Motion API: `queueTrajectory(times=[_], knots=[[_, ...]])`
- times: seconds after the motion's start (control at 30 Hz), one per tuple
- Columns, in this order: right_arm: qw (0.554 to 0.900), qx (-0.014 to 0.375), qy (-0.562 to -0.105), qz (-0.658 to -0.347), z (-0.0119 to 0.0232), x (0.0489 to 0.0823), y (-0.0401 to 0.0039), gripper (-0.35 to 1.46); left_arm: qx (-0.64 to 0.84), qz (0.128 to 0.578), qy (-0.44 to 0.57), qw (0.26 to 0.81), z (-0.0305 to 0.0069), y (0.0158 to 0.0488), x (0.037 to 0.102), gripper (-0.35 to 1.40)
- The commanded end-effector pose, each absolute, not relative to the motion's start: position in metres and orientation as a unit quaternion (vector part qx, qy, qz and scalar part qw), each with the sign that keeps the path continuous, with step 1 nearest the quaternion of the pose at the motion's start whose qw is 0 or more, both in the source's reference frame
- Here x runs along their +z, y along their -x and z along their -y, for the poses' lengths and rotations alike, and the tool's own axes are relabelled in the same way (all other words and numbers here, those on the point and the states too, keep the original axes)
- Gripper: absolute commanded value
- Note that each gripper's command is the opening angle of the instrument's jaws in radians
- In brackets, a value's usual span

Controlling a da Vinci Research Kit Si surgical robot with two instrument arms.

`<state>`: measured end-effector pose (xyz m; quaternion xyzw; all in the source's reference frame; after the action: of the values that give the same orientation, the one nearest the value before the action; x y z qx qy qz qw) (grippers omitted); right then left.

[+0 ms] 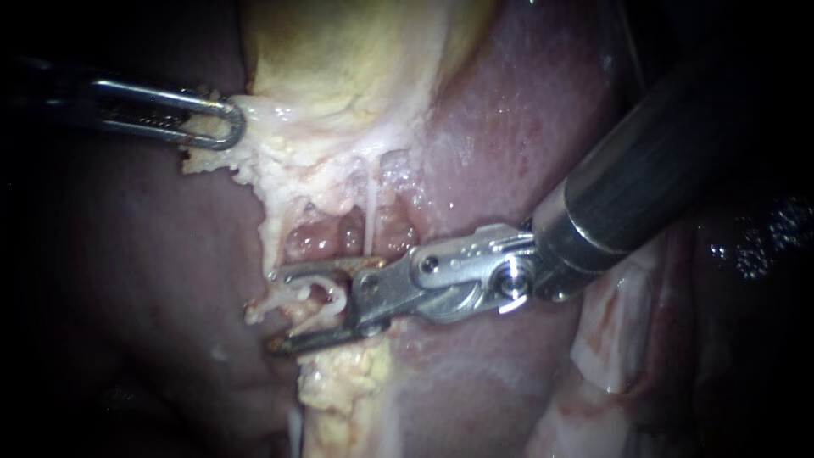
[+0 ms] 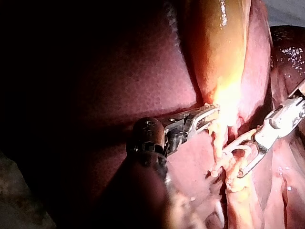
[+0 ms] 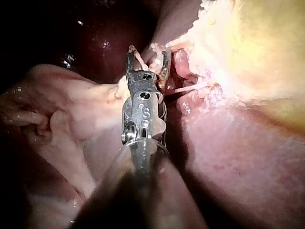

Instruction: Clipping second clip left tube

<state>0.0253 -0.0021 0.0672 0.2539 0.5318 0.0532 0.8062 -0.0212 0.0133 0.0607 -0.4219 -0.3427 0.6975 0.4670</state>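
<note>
My right tool (image 1: 277, 311) stands with its jaws apart, and the left tube (image 1: 332, 298) lies in the gap between them, not yet pinched. It looks soft, wet and slippery, and I judge it tears easily. I should take it squarely, well back in the jaws, on a bare stretch. Its long axis seems to cross my jaws and run on toward the gallbladder (image 1: 339, 59). Farther off, my left tool (image 1: 229, 125) is clamped on pale tissue (image 1: 271, 153) at the gallbladder's edge.
</note>
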Motion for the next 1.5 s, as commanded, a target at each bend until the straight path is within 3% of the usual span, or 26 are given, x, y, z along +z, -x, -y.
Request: queueTrajectory(times=[0.03, 0.37, 0.57, 1.07, 1.5], knots=[[0.806, 0.053, -0.254, -0.532, 0.0021, 0.0672, -0.0253, 0.46, 0.697, 0.343, 0.422, 0.467, -0.0133, 0.0212, 0.0607, -0.35], [0.799, 0.053, -0.257, -0.541, 0.0022, 0.0658, -0.0234, 0.48, 0.697, 0.343, 0.422, 0.467, -0.0133, 0.0212, 0.0607, -0.35], [0.787, 0.072, -0.272, -0.549, 0.0011, 0.0653, -0.0213, 0.48, 0.697, 0.343, 0.422, 0.467, -0.0133, 0.0212, 0.0607, -0.35], [0.77, 0.109, -0.297, -0.555, -0.0014, 0.0686, -0.0197, 0.48, 0.697, 0.342, 0.422, 0.468, -0.0132, 0.0213, 0.0606, -0.35], [0.705, 0.117, -0.368, -0.595, -0.0019, 0.0702, -0.0187, 0.47, 0.697, 0.342, 0.422, 0.468, -0.0131, 0.0213, 0.0605, -0.35]])
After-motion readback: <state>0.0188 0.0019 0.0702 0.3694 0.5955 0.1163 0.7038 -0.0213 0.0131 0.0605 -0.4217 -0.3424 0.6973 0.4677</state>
